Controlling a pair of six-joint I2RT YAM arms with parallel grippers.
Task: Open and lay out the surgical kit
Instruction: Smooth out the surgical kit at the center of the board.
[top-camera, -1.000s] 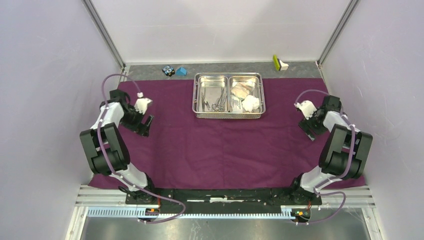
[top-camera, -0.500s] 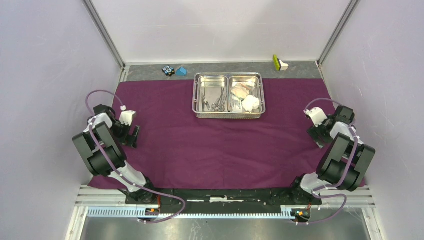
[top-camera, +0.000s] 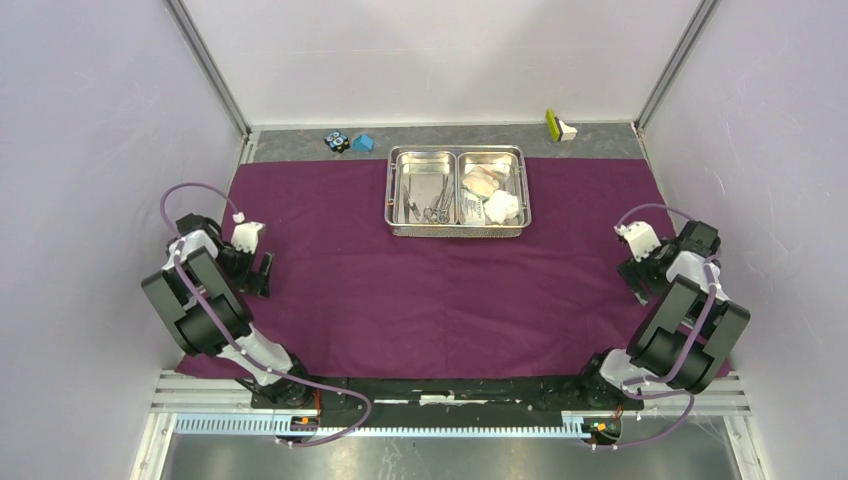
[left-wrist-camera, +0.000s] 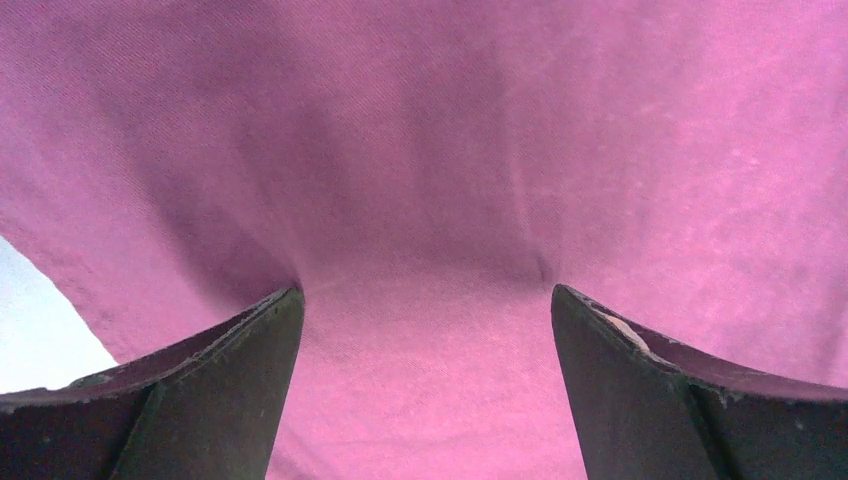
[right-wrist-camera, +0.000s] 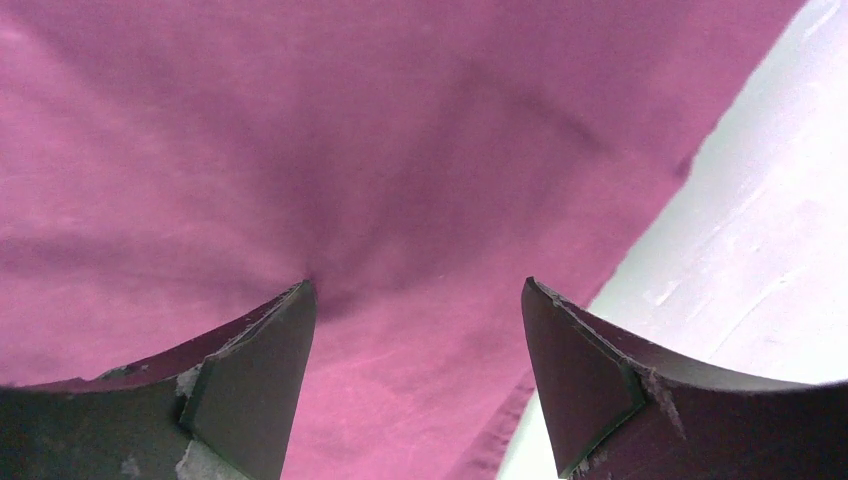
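Note:
The purple cloth wrap (top-camera: 440, 290) lies spread flat over the table. On its far middle stands the steel tray (top-camera: 388, 190). Its left compartment holds the forceps (top-camera: 437, 208). Its right compartment holds a white packet (top-camera: 472, 208) and gauze wads (top-camera: 502, 205). My left gripper (top-camera: 262, 275) is low at the cloth's left edge, open (left-wrist-camera: 425, 290), with only cloth (left-wrist-camera: 430, 150) between the fingers, which dimple it. My right gripper (top-camera: 640, 285) is low at the right edge, open (right-wrist-camera: 417, 282), straddling cloth (right-wrist-camera: 300, 150) just inside the hem.
On the grey strip behind the cloth sit a small black-and-blue object (top-camera: 337, 141), a blue block (top-camera: 363, 143) and a green-and-white piece (top-camera: 560, 126). Pale side walls stand close to both arms. The pale side wall shows beyond the cloth's right hem.
Both arms have swung outward and back toward the near side. Each gripper now sits low at its own side edge of the cloth. The tray and its contents have not moved.

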